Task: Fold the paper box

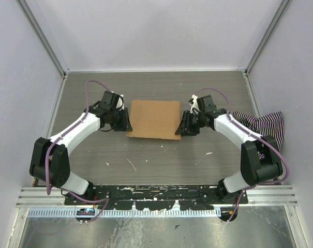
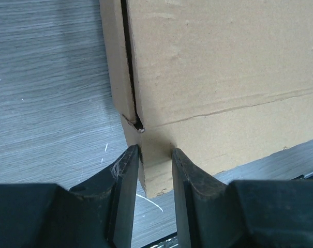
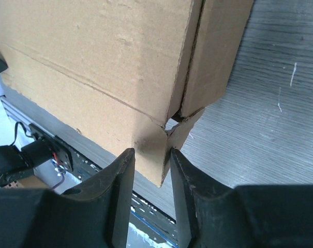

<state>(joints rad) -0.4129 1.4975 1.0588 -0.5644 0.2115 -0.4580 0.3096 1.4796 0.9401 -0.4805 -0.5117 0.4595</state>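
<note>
The paper box (image 1: 153, 119) is a plain brown cardboard carton in the middle of the table, with its flaps folded in. My left gripper (image 1: 126, 124) is at its near left corner. In the left wrist view the gripper (image 2: 155, 152) has its jaws closed on that corner of the box (image 2: 223, 67). My right gripper (image 1: 183, 128) is at the near right corner. In the right wrist view the gripper (image 3: 152, 152) straddles that corner of the box (image 3: 94, 62), where a side flap overlaps. The near edge looks raised slightly off the table.
A black-and-white striped cloth (image 1: 262, 126) lies bunched at the right wall behind my right arm. The grey wood-grain table (image 1: 156, 160) is enclosed by white walls on three sides. A metal rail (image 1: 156, 194) with the arm bases runs along the near edge.
</note>
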